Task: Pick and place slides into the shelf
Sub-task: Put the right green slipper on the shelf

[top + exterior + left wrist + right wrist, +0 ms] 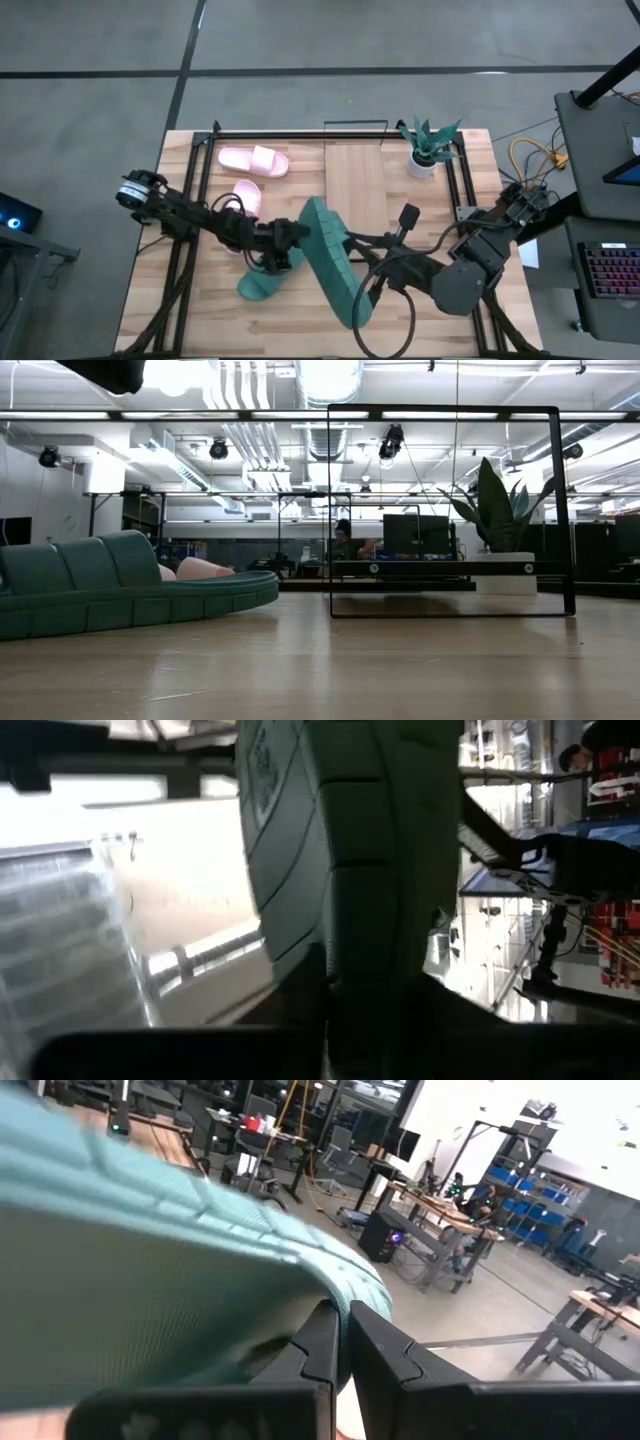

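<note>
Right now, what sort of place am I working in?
Probably a robotics lab or workshop: exposed ceiling ducts overhead, workbenches with gear behind, a concrete floor around the wooden table.

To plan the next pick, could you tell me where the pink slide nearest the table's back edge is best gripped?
Probably across its wide strap, coming straight down from above: the pink slide lies flat with the strap arching upward and nothing crowding it.
</note>
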{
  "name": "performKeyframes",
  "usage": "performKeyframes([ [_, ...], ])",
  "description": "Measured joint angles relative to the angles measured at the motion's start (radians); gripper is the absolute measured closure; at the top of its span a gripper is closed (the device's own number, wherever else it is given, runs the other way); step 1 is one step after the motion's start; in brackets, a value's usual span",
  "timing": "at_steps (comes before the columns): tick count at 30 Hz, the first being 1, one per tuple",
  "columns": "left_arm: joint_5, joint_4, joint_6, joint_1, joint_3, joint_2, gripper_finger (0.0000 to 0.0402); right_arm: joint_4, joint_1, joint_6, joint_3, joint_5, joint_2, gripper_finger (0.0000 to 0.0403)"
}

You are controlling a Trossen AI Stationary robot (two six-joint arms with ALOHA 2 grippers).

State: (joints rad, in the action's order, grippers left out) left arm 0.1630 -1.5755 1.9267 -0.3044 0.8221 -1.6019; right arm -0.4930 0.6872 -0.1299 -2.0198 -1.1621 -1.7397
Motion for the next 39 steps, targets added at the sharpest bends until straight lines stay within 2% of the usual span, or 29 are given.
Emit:
performKeyframes([
  [1,0.021,0.001,-0.004,-0.005,0.001,0.005,0.0374,-0.001,0.000,0.000,0.001,-0.002,0.000,0.0392],
  [7,0.099,0.015,-0.012,-0.021,0.001,0.042,0.0375,0.000,-0.002,-0.001,0.004,-0.003,0.002,0.0382],
  [14,0.275,0.028,-0.048,-0.027,-0.026,0.095,0.0375,-0.006,0.005,-0.061,-0.009,-0.091,0.004,0.0323],
  [19,0.317,0.116,-0.146,-0.025,-0.069,0.164,0.0375,-0.010,0.011,-0.092,-0.024,-0.099,0.027,0.0280],
  [21,0.344,0.162,-0.192,-0.025,-0.086,0.197,0.0375,-0.011,0.014,-0.142,-0.027,-0.140,0.035,0.0267],
  [27,0.482,0.356,-0.343,-0.024,-0.117,0.324,0.0375,0.011,0.062,-0.427,-0.034,-0.394,0.064,0.0244],
  [32,0.546,0.616,-0.484,-0.024,-0.120,0.435,0.0375,0.064,0.124,-0.533,-0.035,-0.403,0.106,0.0243],
  [39,0.561,0.987,-0.898,-0.025,-0.099,0.606,0.0375,0.058,0.219,-0.548,-0.035,-0.410,0.163,0.0257],
])
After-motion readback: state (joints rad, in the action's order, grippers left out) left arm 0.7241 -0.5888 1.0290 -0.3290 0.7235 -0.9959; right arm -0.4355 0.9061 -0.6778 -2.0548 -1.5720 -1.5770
